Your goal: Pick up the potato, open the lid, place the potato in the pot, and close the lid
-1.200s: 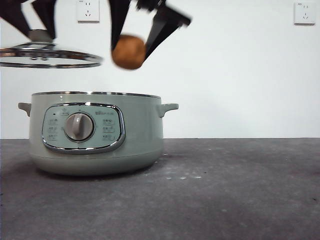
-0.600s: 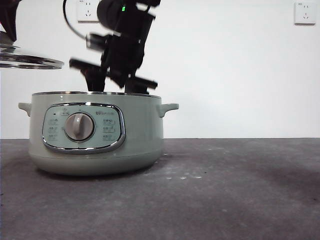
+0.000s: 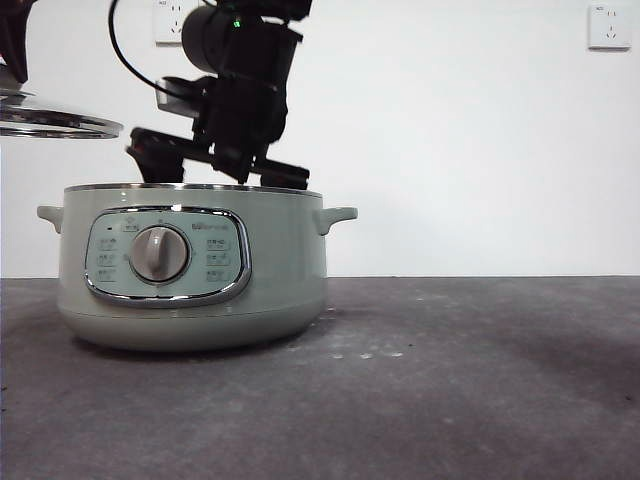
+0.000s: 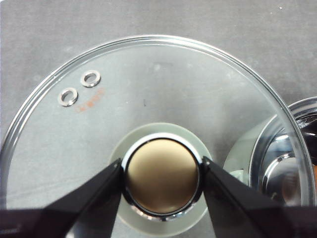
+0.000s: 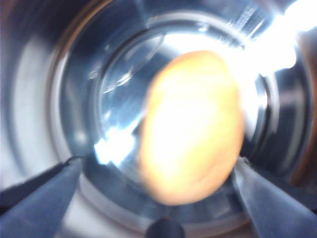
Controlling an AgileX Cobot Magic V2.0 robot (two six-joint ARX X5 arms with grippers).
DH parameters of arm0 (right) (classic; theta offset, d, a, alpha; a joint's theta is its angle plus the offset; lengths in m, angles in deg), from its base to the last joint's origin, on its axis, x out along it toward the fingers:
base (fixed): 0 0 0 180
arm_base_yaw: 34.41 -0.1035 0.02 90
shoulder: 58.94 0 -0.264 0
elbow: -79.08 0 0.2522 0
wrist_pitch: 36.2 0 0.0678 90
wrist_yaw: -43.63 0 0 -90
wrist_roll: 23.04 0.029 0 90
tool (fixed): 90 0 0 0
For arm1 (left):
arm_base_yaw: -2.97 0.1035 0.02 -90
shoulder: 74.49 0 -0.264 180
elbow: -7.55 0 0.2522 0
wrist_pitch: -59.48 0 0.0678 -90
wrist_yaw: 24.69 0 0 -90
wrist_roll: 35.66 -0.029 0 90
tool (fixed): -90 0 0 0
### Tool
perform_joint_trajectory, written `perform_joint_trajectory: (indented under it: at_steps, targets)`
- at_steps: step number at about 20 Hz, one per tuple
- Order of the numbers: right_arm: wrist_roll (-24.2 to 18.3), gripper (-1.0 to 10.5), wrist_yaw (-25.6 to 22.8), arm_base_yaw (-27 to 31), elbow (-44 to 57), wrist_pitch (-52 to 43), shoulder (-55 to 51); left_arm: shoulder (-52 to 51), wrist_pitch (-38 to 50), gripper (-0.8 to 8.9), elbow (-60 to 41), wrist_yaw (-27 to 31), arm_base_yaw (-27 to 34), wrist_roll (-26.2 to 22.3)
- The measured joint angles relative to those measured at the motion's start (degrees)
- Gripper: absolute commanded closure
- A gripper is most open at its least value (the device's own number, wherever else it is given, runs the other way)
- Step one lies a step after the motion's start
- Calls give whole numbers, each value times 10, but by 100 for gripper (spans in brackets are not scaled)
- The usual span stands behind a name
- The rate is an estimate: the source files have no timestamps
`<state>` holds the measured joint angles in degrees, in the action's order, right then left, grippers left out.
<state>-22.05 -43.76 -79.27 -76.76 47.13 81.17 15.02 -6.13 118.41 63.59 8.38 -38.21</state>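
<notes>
The pale green pot (image 3: pixel 280 260) stands uncovered on the left of the table. My right arm (image 3: pixel 235 100) reaches down into it from above, and the rim hides its jaws in the front view. In the right wrist view the orange-brown potato (image 5: pixel 190 129), blurred, lies against the shiny inside of the pot (image 5: pixel 39 99). My right gripper (image 5: pixel 156 161) is open around it, with one jaw clearly apart from it. The glass lid (image 3: pixel 60 122) hangs in the air up and to the left of the pot. My left gripper (image 4: pixel 161 166) is shut on its knob (image 4: pixel 161 193).
The dark grey table (image 3: pixel 450 380) stretches to the right of the pot. A white wall behind carries two sockets (image 3: pixel 176 20) (image 3: pixel 609 25). Part of the pot's rim (image 4: pixel 277 163) shows through the lid in the left wrist view.
The right gripper went down from above the pot into it with the potato, and its jaws now stand apart. The lid moved further left, partly out of the picture.
</notes>
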Motion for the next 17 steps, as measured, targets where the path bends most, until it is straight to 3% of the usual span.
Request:
perform_joint_trajectory:
  at_steps: [5, 9, 12, 17]
  targets:
    - [5, 250, -53, -13, -112, 80, -60, 0, -6, 822, 0, -27, -11, 0]
    - [18, 255, -75, -21, -109, 81, -122, 0, -26, 822, 0, -30, -53, 0]
    - [23, 255, -99, -23, -34, 81, -217, 0, -30, 822, 0, -30, -88, 0]
    - [27, 255, -132, -23, 205, 81, -432, 0, -31, 822, 0, -30, -158, 0]
